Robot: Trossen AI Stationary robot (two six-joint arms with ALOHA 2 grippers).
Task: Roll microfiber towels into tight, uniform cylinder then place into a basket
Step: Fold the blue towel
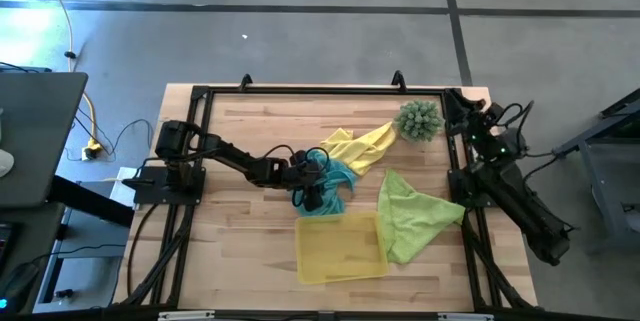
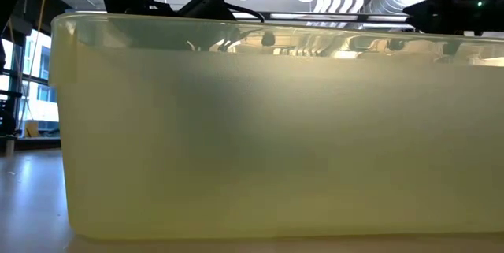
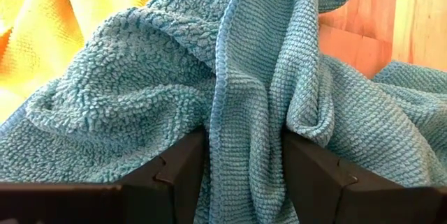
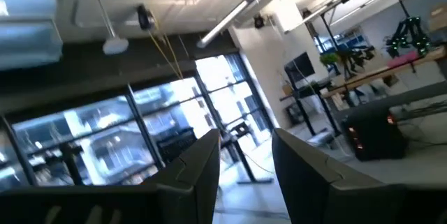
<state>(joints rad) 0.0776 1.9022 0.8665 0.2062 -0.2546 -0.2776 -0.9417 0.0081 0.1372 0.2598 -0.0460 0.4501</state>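
Observation:
The teal towel (image 1: 335, 176) lies bunched on the table's middle, and its far part lies against the bright yellow towel (image 1: 360, 146). My left gripper (image 1: 315, 189) stands over the teal towel (image 3: 140, 77) and is shut on it. The lime green towel (image 1: 410, 216) lies crumpled to the right, beside the yellow basket (image 1: 340, 246), which fills the low view (image 2: 252, 127). My right gripper (image 1: 462, 106) waits open and empty at the table's far right corner, and its wrist view (image 4: 246, 175) looks out into the room. My left gripper pinches a raised fold of the teal towel (image 3: 244, 154) between its two fingers (image 3: 178, 175), with a hemmed edge running along the fold. The fingers come from above, slanting down. The towel rises slack from between the fingers and the rest lies bunched on the table.
A spiky green ball-shaped plant (image 1: 420, 119) stands at the far right, next to the yellow towel. A black frame (image 1: 300, 89) runs round the wooden table. Bare wood shows at the near left (image 1: 240, 241).

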